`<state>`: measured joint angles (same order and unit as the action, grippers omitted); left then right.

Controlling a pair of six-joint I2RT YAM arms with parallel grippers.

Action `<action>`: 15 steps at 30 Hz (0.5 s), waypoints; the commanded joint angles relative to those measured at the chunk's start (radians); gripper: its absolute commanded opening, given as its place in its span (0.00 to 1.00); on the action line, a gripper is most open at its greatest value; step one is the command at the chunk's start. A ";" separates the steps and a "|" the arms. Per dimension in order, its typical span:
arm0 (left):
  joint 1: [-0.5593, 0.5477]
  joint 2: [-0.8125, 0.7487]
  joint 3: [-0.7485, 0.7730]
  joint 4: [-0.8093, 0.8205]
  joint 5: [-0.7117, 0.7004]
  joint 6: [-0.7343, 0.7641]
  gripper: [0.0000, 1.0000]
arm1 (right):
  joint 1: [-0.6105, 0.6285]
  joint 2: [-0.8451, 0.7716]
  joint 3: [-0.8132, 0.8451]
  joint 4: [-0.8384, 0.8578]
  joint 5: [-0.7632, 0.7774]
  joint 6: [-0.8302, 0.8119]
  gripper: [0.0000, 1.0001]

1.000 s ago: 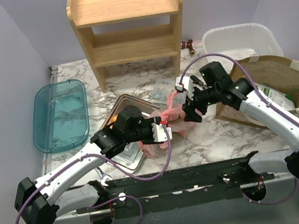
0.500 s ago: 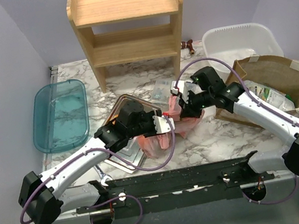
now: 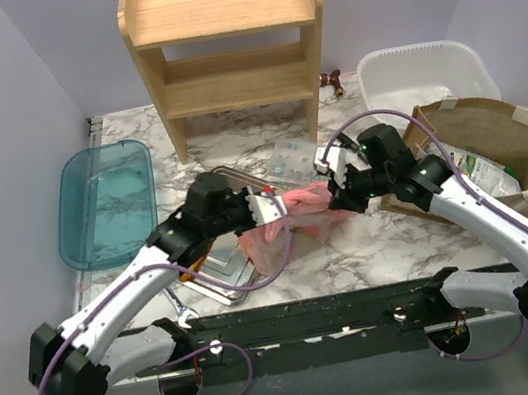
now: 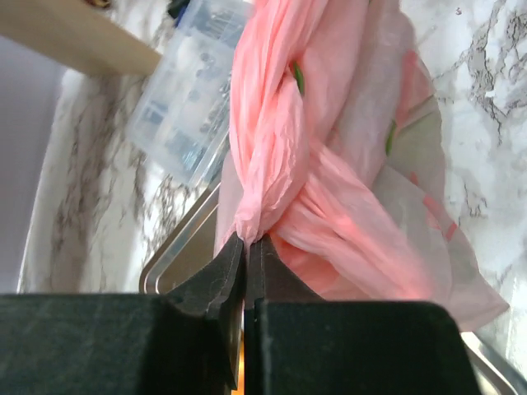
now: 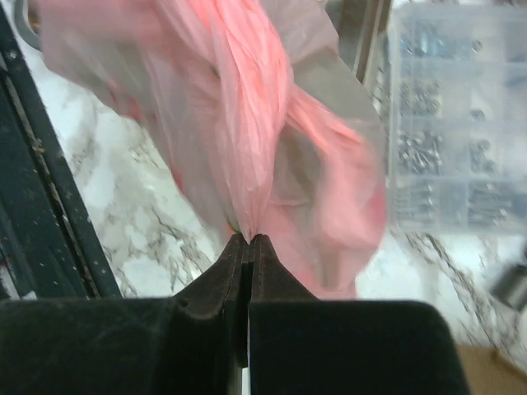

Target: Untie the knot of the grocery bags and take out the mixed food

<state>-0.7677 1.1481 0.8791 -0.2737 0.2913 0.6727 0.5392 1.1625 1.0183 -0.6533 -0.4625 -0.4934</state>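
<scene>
The pink grocery bag (image 3: pixel 281 235) hangs stretched between my two grippers over the steel tray's (image 3: pixel 219 278) right edge. My left gripper (image 3: pixel 271 208) is shut on one end of its twisted handle strand (image 4: pixel 265 148), the tips (image 4: pixel 246 239) pinching the film. My right gripper (image 3: pixel 335 198) is shut on the other end (image 5: pixel 249 237) of the twisted strand (image 5: pixel 251 107). The knot reads only as this tight pink twist (image 3: pixel 301 196). Of the mixed food, small green bits (image 4: pixel 297 78) show through the film; the rest is hidden.
A clear box of small parts (image 3: pixel 290 160) lies just behind the bag. A wooden shelf (image 3: pixel 228 41) stands at the back, a teal lid (image 3: pixel 108 203) at left, a white bin (image 3: pixel 426 74) and a brown paper bag (image 3: pixel 484 145) at right.
Both grippers have shut on the bag's twisted handles. The left gripper has drawn back to the left, and the pink strand is now pulled taut between the two.
</scene>
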 commanded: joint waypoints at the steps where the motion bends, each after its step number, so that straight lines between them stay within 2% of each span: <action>1: 0.132 -0.205 -0.121 -0.112 0.102 0.027 0.04 | -0.067 -0.091 -0.074 -0.137 0.141 -0.066 0.01; 5: 0.195 -0.278 -0.234 -0.105 0.123 0.064 0.04 | -0.203 -0.111 -0.092 -0.213 0.148 -0.144 0.01; 9: 0.227 -0.290 -0.265 -0.083 0.136 0.033 0.01 | -0.330 -0.091 -0.050 -0.253 0.135 -0.218 0.01; 12: 0.228 -0.305 -0.266 -0.043 0.149 -0.003 0.00 | -0.357 -0.072 -0.006 -0.272 0.119 -0.229 0.01; 14: 0.227 -0.321 -0.255 -0.045 0.199 -0.002 0.00 | -0.357 -0.053 0.041 -0.308 0.042 -0.223 0.01; 15: 0.223 -0.331 -0.250 -0.038 0.227 -0.008 0.00 | -0.356 -0.039 0.079 -0.334 -0.011 -0.219 0.18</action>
<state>-0.5697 0.8623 0.6197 -0.2787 0.4847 0.6865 0.2165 1.0958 0.9909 -0.8509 -0.4618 -0.6563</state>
